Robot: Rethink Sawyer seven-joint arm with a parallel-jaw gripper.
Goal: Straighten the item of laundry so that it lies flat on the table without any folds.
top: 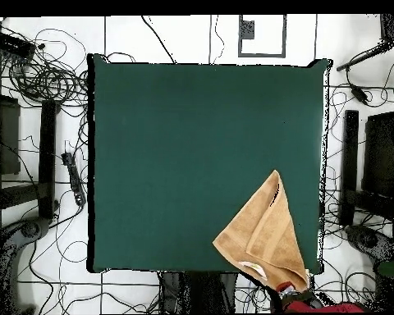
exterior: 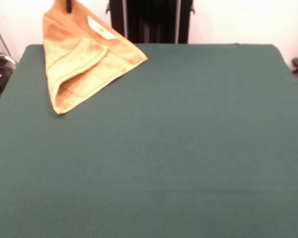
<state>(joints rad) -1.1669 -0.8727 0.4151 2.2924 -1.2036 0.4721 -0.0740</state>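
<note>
Orange-tan terry cloth hangs lifted at one corner of the table (exterior: 188, 148): the hand towel (exterior: 82, 59) is drawn up into a cone-like drape, its top pinched by the end effector (exterior: 68, 5), of which only a dark tip shows at the upper edge of the front view. The tip is closed on the towel's raised edge. The towel's lower folds trail down onto the dark green cloth, ending in a point near the table's side edge, with another corner spread out toward the far edge by the pedestal. A white label (exterior: 101, 28) lies on the upper face of the cloth, and woven border bands run along the folded layers, which overlap one another and are plainly not flat.

From overhead, the towel (top: 262, 234) sits in the corner of the table (top: 192, 148) closest to the robot's base, one point reaching in toward the table's middle, the broad end lying over the near edge. Red arm casing (top: 327, 308) shows just beyond that edge, touching or just above the cloth; I cannot tell which.

Black frame uprights (exterior: 151, 20) stand behind the far edge in the front view. Tangled black cables (top: 44, 74) cover the white floor around the table, along with dark stands (top: 348, 164) beside both side edges.
</note>
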